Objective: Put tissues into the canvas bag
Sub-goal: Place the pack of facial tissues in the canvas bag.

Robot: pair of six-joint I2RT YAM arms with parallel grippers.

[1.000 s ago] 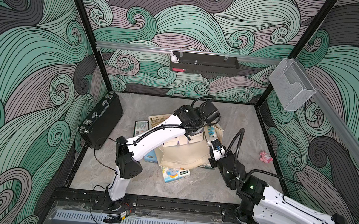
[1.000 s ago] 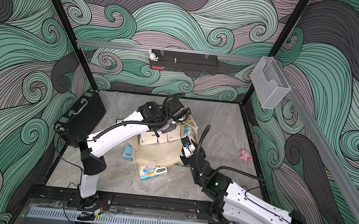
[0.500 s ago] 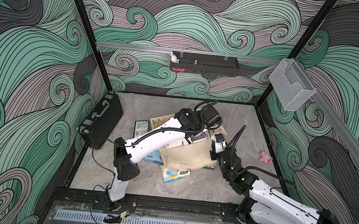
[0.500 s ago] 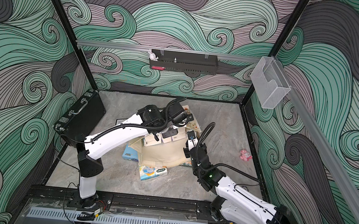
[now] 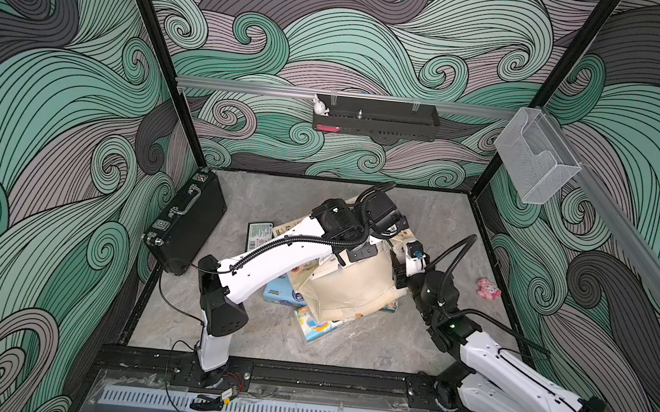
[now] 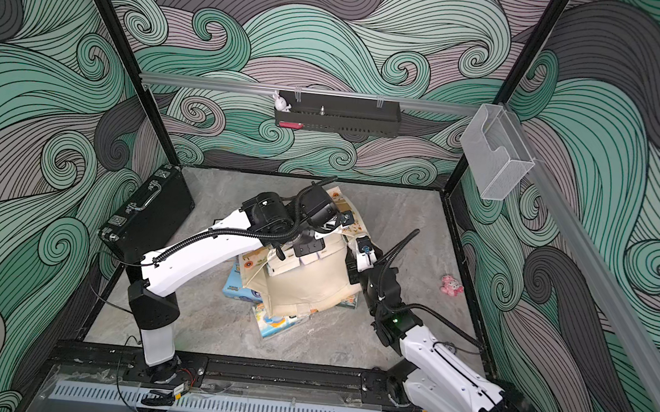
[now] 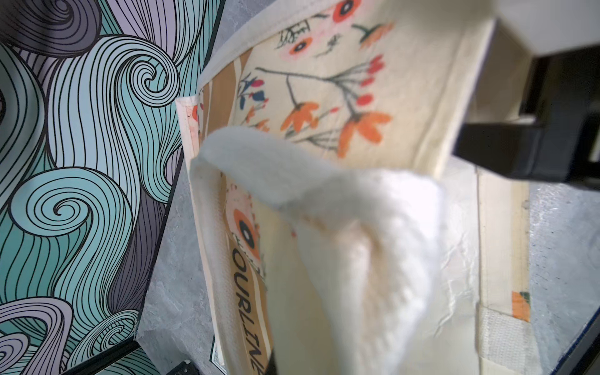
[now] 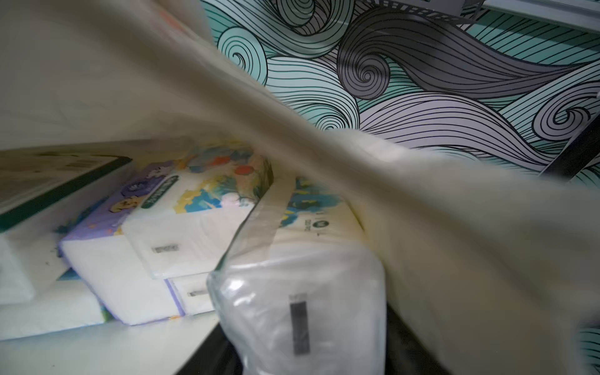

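Hold canvas bag (image 5: 353,292), at middle of worktop (image 5: 279,198), open by rope handle (image 7: 292,168) with clamped left gripper (image 5: 360,255). Cannot tell state of right gripper (image 5: 403,265); verify release of clear-wrapped pack (image 8: 302,292) among tissues (image 8: 194,220) inside before withdrawing.

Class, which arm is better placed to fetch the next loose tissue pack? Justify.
Right, probably: the left gripper holds the bag up by its handle, while the right arm sits at its mouth.

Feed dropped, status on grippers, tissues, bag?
Left gripper shut on rope handle, canvas bag tipped. Right gripper at bag mouth, state unclear. Tissue packs inside; light blue pack, cartoon pack partly under bag.
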